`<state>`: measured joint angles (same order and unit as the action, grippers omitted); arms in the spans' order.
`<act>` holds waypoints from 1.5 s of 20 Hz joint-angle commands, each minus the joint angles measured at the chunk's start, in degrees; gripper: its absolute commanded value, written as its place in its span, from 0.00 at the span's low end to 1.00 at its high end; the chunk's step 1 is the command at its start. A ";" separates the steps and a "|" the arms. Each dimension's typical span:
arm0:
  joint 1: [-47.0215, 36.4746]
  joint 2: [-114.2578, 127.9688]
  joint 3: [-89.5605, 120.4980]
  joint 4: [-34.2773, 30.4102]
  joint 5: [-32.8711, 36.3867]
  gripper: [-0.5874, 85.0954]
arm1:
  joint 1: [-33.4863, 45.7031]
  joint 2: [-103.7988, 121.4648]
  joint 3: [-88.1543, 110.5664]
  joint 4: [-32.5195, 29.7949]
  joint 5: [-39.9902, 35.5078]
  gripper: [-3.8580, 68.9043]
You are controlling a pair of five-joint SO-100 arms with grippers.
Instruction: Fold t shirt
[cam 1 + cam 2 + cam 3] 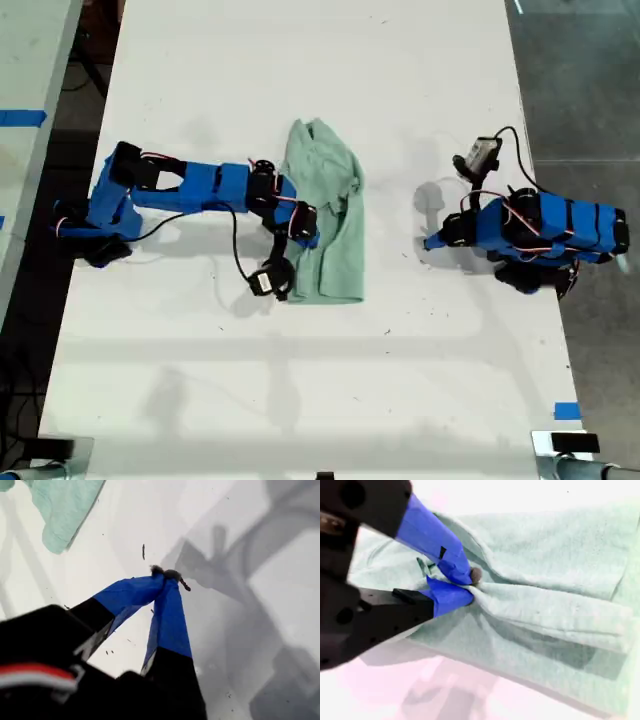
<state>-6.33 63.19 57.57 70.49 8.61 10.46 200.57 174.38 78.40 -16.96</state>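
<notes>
White tabletop lies bare between the t shirt and my first tool, well apart, so passage is left there. The shirt's edge at the exterior view's left is blocked by my second tool, pinched on cloth.

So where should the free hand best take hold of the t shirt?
Probably the loose hem corner of the t shirt, approached from the exterior view's right. My second hand already pinches folds mid-shirt; my first hand sits shut over the table.

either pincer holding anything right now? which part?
My second pincer is shut on a pinched ridge of the t-shirt, at a fold in its body. My first pincer is shut and holds nothing.
</notes>
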 commanded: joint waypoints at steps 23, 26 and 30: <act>-6.06 108.54 71.89 3.16 -6.50 0.01 | 0.35 0.70 2.64 0.00 -0.35 0.03; -3.34 126.21 97.38 -7.21 -6.77 0.01 | 0.35 0.70 2.64 0.00 -0.18 0.03; -7.21 143.53 121.99 -8.88 -1.85 0.01 | 0.09 0.70 2.64 0.09 0.00 0.03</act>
<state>-12.57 202.94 172.44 63.54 5.19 10.46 200.57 174.38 78.40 -16.96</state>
